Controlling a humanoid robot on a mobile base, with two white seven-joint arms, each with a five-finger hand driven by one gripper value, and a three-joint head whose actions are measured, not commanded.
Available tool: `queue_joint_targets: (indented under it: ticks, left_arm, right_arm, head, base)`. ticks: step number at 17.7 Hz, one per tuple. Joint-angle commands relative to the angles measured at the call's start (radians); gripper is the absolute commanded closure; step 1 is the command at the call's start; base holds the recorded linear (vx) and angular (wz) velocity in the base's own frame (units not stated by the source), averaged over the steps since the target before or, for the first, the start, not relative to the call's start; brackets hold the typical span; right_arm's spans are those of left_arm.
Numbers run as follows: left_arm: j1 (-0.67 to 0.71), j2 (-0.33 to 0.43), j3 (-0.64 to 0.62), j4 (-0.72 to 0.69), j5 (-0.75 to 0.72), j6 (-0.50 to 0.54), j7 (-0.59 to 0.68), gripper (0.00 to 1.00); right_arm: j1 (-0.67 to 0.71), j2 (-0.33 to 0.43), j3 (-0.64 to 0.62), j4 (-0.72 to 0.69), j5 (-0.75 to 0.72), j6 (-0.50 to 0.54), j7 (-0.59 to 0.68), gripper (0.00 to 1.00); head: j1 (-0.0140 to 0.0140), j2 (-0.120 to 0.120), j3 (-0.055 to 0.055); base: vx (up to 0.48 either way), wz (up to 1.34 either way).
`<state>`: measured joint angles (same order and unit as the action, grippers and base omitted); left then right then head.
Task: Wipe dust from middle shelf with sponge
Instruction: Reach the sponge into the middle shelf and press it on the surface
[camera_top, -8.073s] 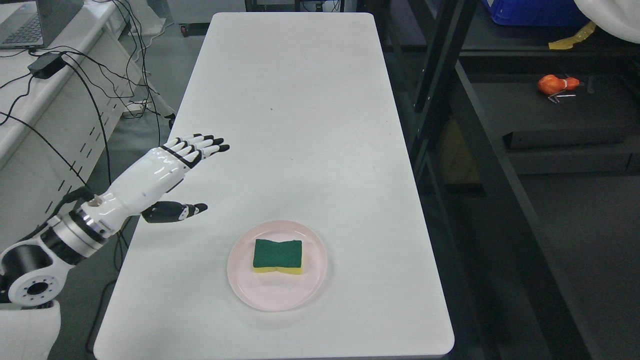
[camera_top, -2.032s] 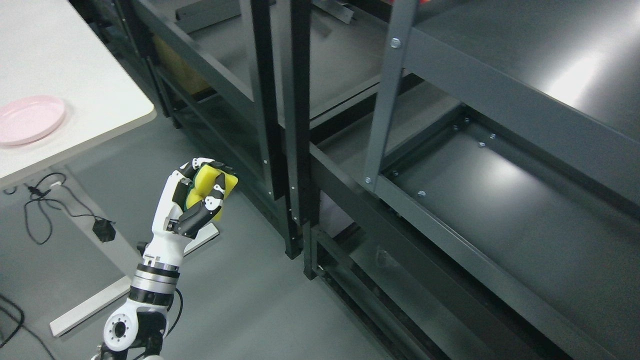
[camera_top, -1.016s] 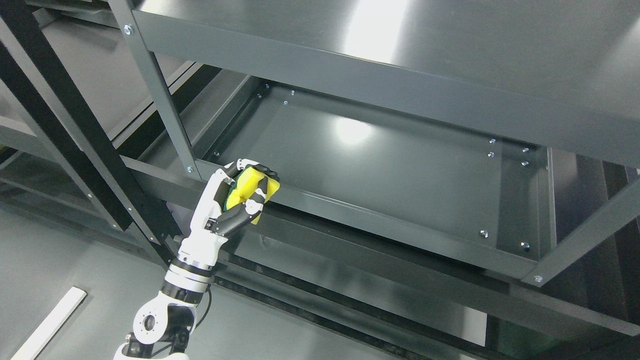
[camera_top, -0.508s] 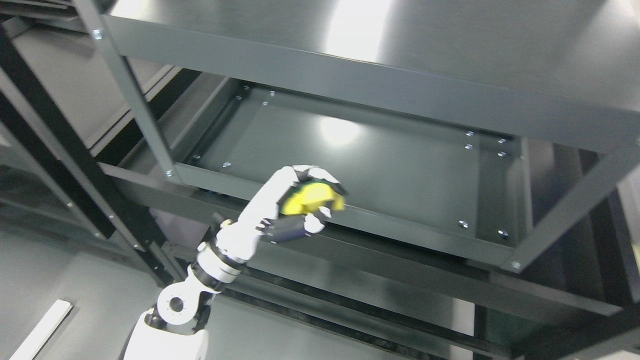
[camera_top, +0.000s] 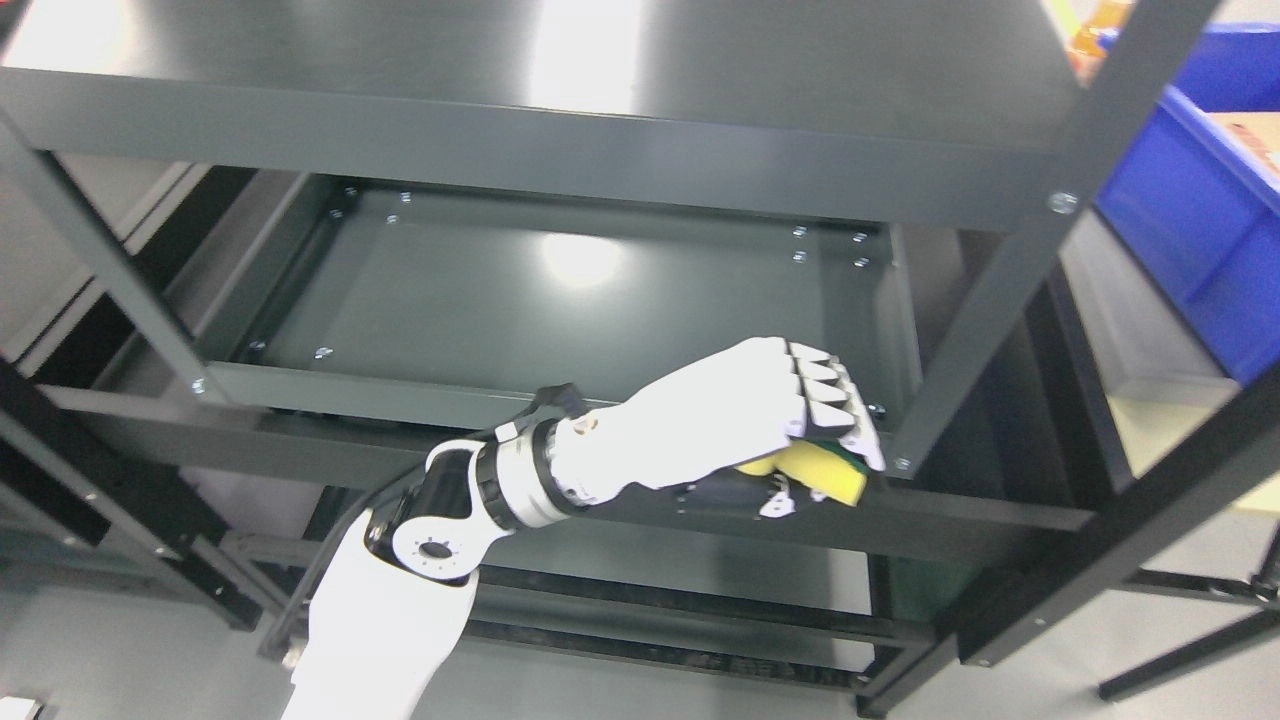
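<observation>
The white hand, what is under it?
Under the left hand a yellow sponge shows, gripped at the front right corner of the shelf. The hand covers most of the sponge, so contact with the shelf cannot be seen.

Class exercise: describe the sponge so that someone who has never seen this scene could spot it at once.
Find the dark metal shelving unit, then the front right corner of its middle shelf. There the white left hand grips the sponge: the only bright yellow thing, peeking from under the fingers.

middle shelf (camera_top: 600, 300) lies bare; upright post (camera_top: 985, 300) perhaps crowds its right corner.
</observation>
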<state>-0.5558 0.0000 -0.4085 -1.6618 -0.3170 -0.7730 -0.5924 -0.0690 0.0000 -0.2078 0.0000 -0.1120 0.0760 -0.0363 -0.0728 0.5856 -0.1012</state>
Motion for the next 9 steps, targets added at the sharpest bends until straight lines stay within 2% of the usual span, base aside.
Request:
queue_joint_targets:
  ticks: [1, 5, 9]
  left_arm:
    - [-0.084, 0.017, -0.08, -0.062, -0.063, -0.012, 0.003, 0.96]
    - [-0.082, 0.017, 0.094, -0.088, -0.05, -0.012, 0.017, 0.96]
    - [-0.055, 0.017, 0.149, -0.108, 0.119, -0.012, 0.022, 0.98]
  right_arm:
    - [0.0, -0.017, -0.001, -0.017, 0.0, 0.001, -0.001, 0.0]
    - [0.0, -0.017, -0.001, -0.017, 0.0, 0.001, -0.001, 0.0]
    - [0.0, -0.017, -0.001, -0.017, 0.0, 0.001, -0.001, 0.0]
  head:
    - [0.0, 0.0, 0.0]
    - [0.0, 0.0, 0.0]
    - [0.0, 0.0, 0.0]
  base:
    - [-0.025, -0.32]
    - [-0.011, -0.09]
    - [0.009, 0.06]
